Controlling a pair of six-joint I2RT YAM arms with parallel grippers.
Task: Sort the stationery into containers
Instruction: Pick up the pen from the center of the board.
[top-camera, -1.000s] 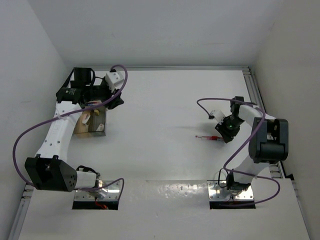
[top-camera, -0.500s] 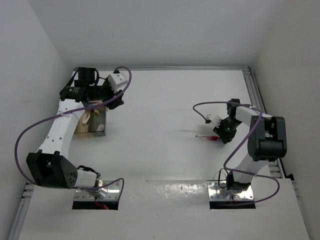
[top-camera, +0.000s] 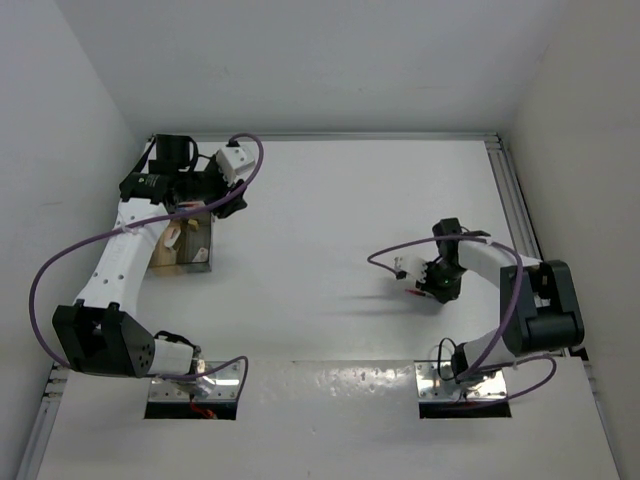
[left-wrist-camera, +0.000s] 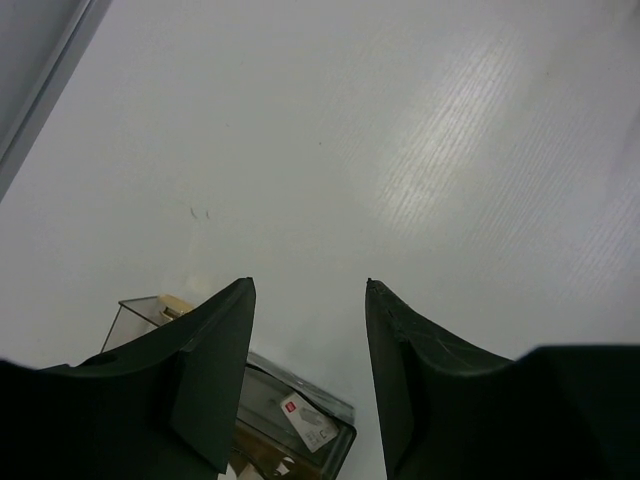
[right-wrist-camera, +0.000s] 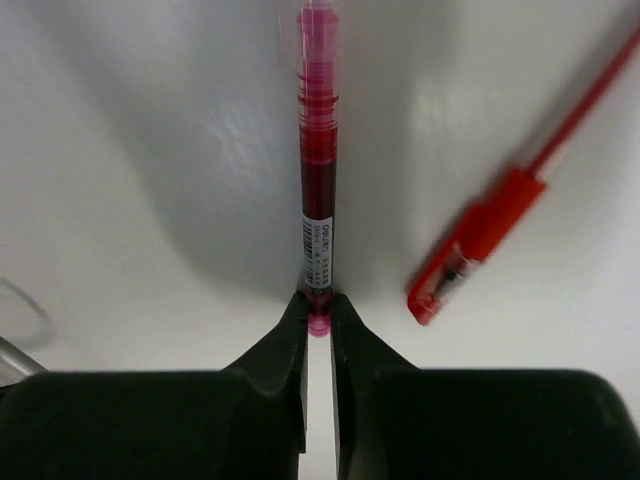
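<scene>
**A:** Start on the left. What is the left pincer (left-wrist-camera: 308, 300) doing?

**B:** Its jaws stand roughly half apart with nothing between them. The clear box (left-wrist-camera: 300, 388) sits just below and behind its fingertips.

**A:** Any danger there?

**B:** Not much, I judge. If it drops lower, one finger could clip the box's thin wall and shove it.

**A:** And the right pincer (right-wrist-camera: 318, 318)?

**B:** It is closed hard on the very end of the red pen (right-wrist-camera: 317, 190), which points straight out ahead of the fingertips. The box is well off to that pincer's left, across the table (right-wrist-camera: 150, 150).

**A:** So what could go wrong?

**B:** Only the last bit of the pen is pinched. With so much length beyond the tips, I think it could pivot or slip out on the way over. A swinging pen might also catch the box rim instead of going in. A second red pen (right-wrist-camera: 478, 240) lies just right of the held one, apart from it. A careless sweep could knock it.

**A:** What can't you make out?

**B:** The left fingers cover most of the box, so only a white labelled piece (left-wrist-camera: 305, 420), a yellowish block and bits of other pale pieces show inside. On the right, the second pen runs out of frame. From above, the right pincer hides nearly all of the held pen. I cannot tell whether that pen is clear of the table.
</scene>
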